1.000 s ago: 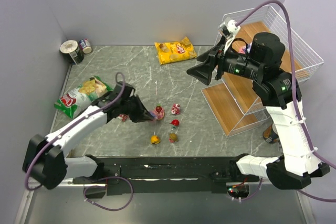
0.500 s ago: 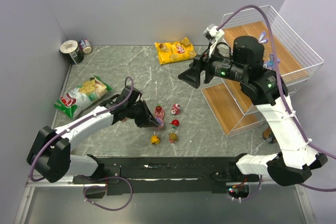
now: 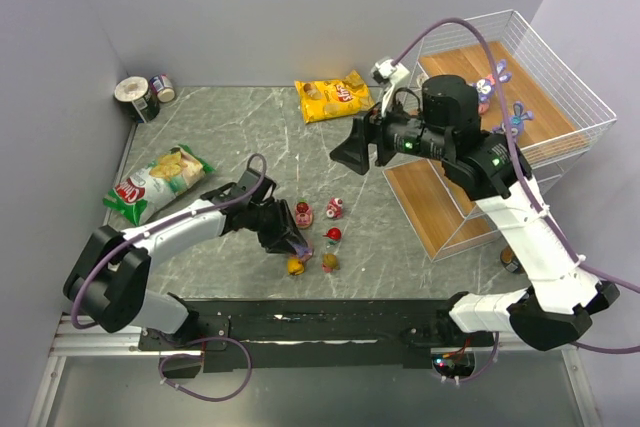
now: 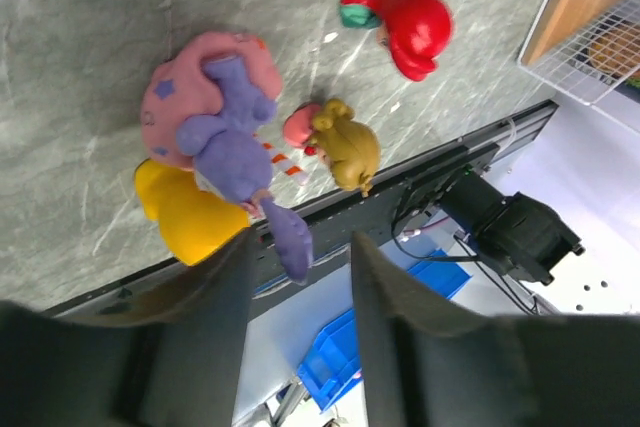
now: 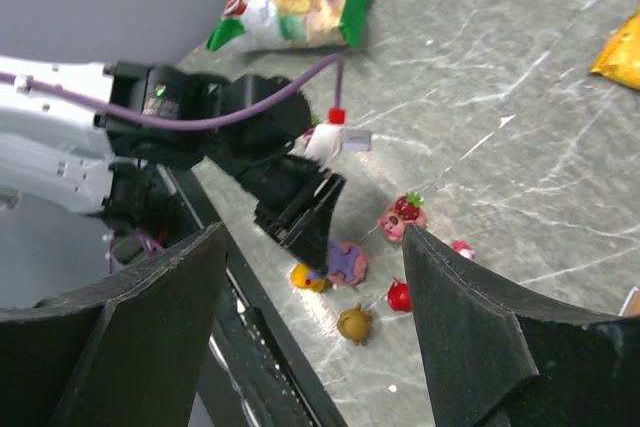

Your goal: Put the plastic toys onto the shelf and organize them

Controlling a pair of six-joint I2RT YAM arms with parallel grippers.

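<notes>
The plastic toys lie in a cluster near the table's front edge. A purple bunny on a pink donut base (image 4: 215, 117) lies on its side against a yellow piece (image 4: 185, 212). My left gripper (image 3: 297, 247) hangs low over it, open by a narrow gap. The bunny's ear (image 4: 290, 242) reaches between the fingers (image 4: 400, 327) without being pinched. An olive piece (image 4: 345, 147), a red cherry (image 4: 410, 27) and a strawberry cake (image 3: 303, 214) lie close by. My right gripper (image 3: 355, 147) is wide open and empty in the air, left of the shelf (image 3: 430, 202). Two bunnies (image 3: 490, 82) stand on the top board.
A green snack bag (image 3: 155, 182) lies at the left, a yellow one (image 3: 335, 99) at the back, and cans (image 3: 140, 97) stand in the far left corner. The black rail (image 3: 330, 317) runs along the front edge just in front of the toys.
The left gripper lowered the bunny toward the front edge beside the yellow piece, then parted its jaws. The right arm swung left, away from the shelf and out over the table.
</notes>
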